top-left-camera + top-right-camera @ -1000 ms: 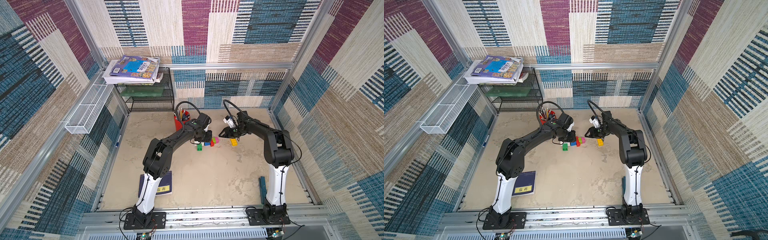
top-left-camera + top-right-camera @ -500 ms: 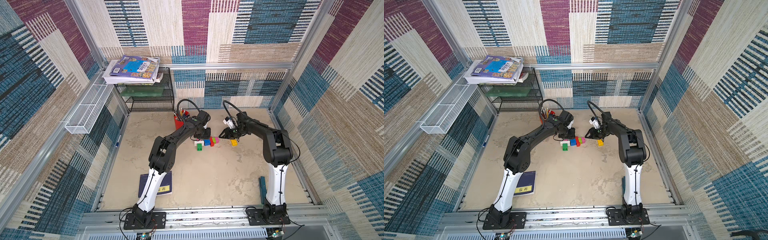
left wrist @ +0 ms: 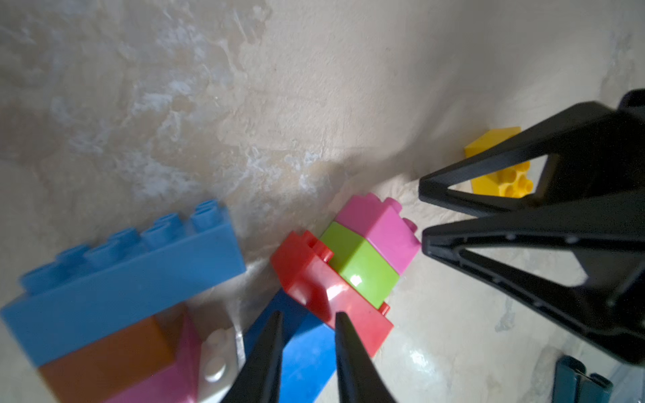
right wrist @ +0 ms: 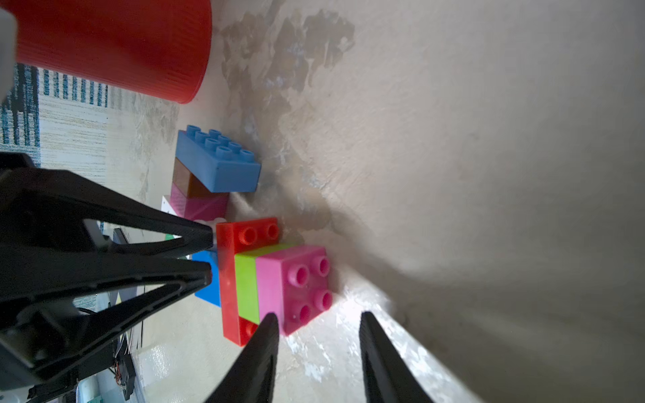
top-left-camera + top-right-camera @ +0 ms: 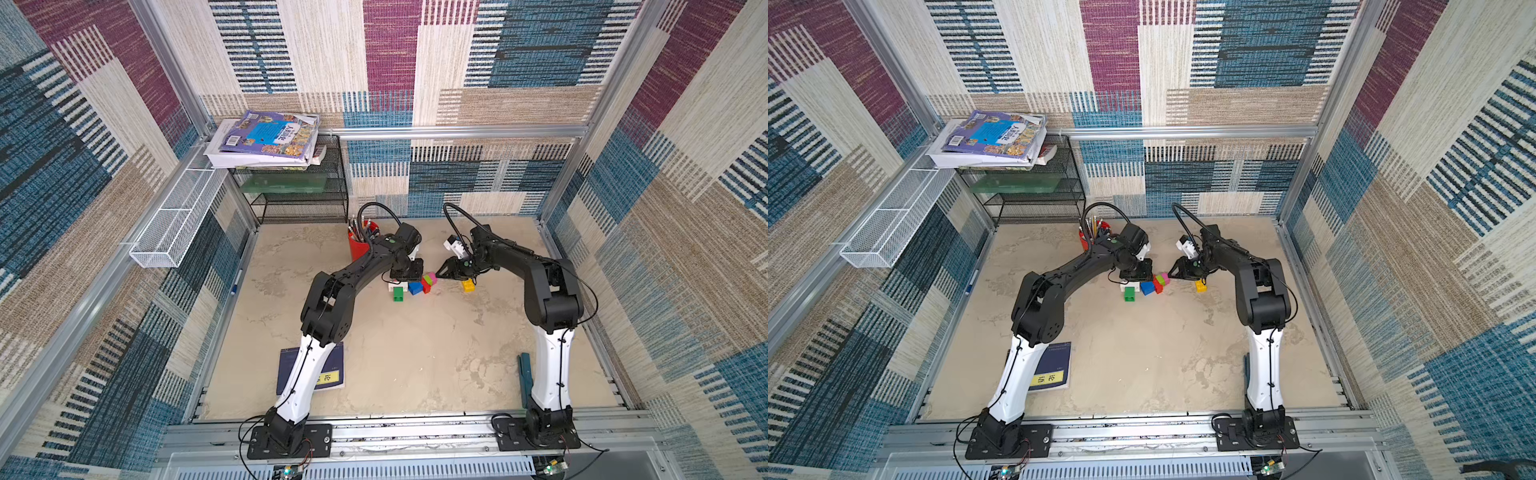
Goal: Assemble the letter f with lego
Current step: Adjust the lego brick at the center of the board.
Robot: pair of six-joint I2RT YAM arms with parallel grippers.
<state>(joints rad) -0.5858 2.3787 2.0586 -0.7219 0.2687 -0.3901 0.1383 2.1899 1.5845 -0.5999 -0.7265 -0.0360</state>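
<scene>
Both grippers crowd the lego [image 5: 414,287] near the middle of the table's [image 5: 415,353] far edge, and the red, lime and pink bricks have turned a little.

Over the last second the left arm has hitched its elbow higher. The left gripper [image 3: 307,314] has kept its place, tips drawn close together and empty, at the edge of the red brick [image 3: 328,289]. I can't tell whether they touch it. That brick lies on its side and carries the lime brick [image 3: 359,272] and the pink brick [image 3: 380,226]. A blue-topped stack [image 3: 122,279] lies beside it. The right gripper [image 4: 317,314] has narrowed a touch but stands parted and empty, one finger just beside the pink brick. The yellow brick [image 3: 502,178] sits apart, toward the right edge. To my eye this is lining up, not building: the F looks no nearer.
</scene>
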